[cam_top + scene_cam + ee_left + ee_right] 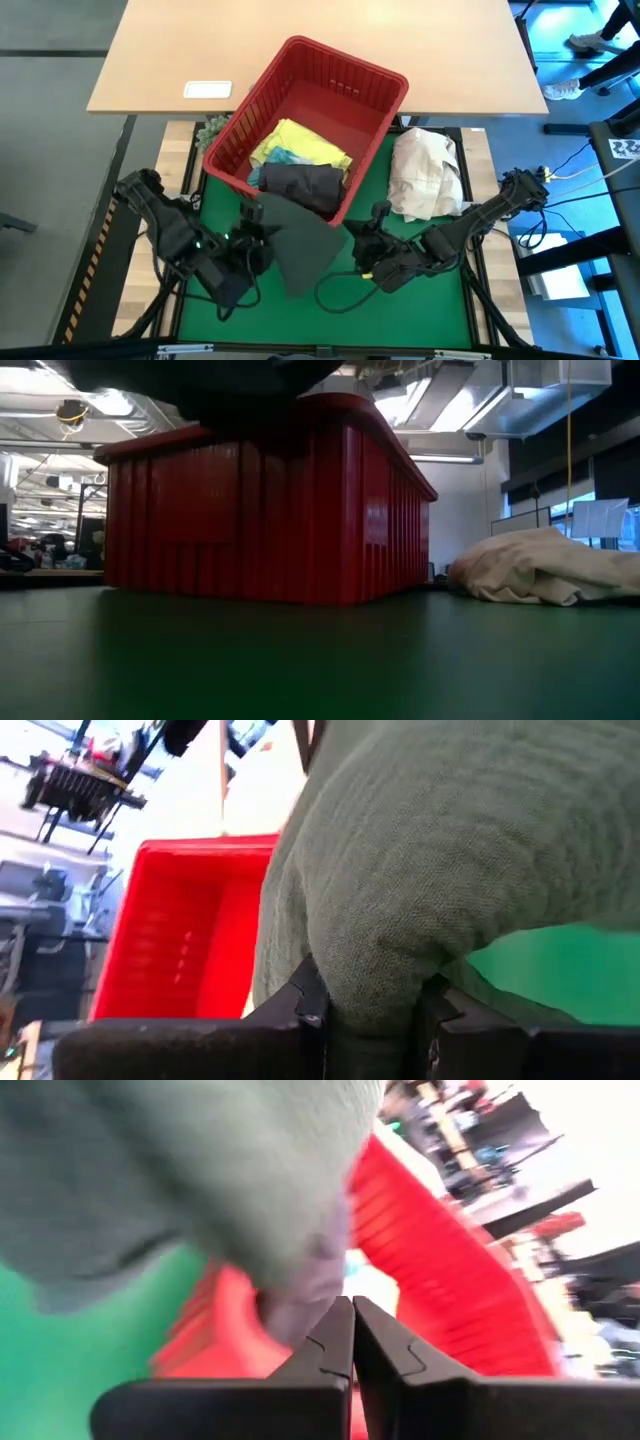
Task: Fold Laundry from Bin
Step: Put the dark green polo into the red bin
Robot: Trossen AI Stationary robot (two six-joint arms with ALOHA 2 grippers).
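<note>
A dark green-grey garment of the laundry (300, 245) hangs from my left gripper over the green mat, just in front of the red bin (375, 80). My left gripper (255, 218) is shut on its left end and my right gripper (358, 238) on nothing. In the low view only the garment's dark underside (250, 380) shows, above the bin (270, 500). Yellow (300, 145), turquoise (280, 157) and dark grey (305, 185) garments lie heaped inside the bin. My left gripper pinches a thick bunched fold of the garment (372, 1005) between its two fingers (308, 1005), several layers deep. The cloth bulges out beyond the fingertips and is lifted clear of the mat. My right gripper has its fingertips (340, 1325) closed together, clear of the garment (300, 1305). Nothing is pinched between them. The cloth hangs away from the tips, off the mat.
A cream-white cloth bundle (425, 175) lies on the mat to the right of the bin. A small green spiky ball (213, 128) sits at the bin's left. A white flat object (208, 89) lies on the wooden table behind. Open green mat (400, 315) lies near the front edge.
</note>
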